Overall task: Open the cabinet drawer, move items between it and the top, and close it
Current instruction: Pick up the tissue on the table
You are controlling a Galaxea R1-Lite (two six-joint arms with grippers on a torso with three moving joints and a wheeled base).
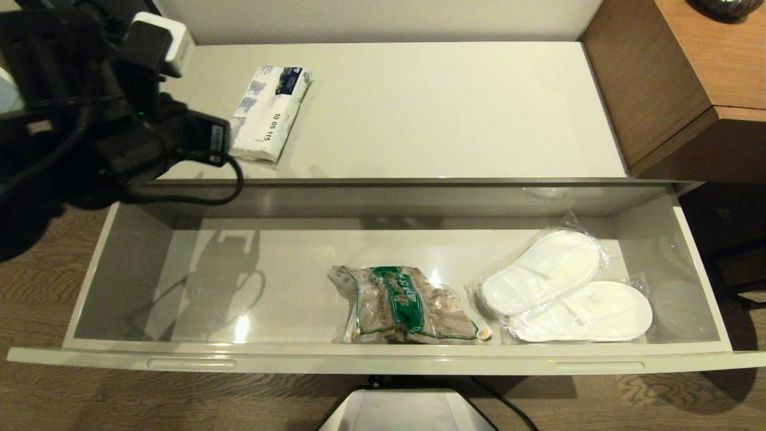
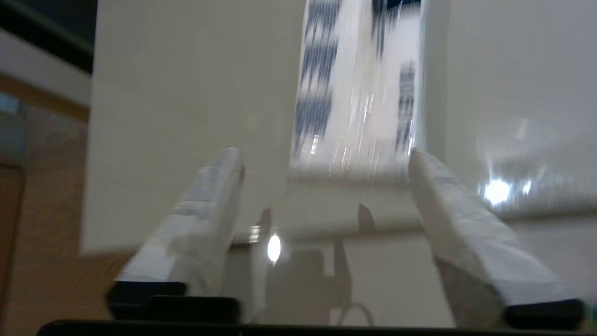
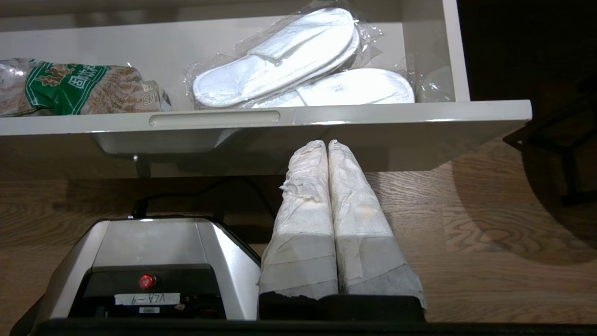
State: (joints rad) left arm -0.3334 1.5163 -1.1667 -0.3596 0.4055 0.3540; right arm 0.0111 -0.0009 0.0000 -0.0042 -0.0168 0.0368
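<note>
Left claw (image 2: 322,154) open beside packet (image 1: 270,112) on top (image 1: 455,108).

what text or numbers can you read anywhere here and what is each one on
"10 05 115" on the white packet lying on the cabinet top; its blue and dark print is too small to read.
Green label with pale characters on the snack bag in the drawer: not legible.
White label on the robot base: handwritten, upside down, "VLA-9".
Slippers: no text.

Left wrist view motion-blurred: white packet (image 2: 357,88) print unreadable. Head view: left hand fingertips hidden behind own black arm; drawer (image 1: 383,359) front corners and brown furniture (image 1: 688,90) cut by frame edge
</note>
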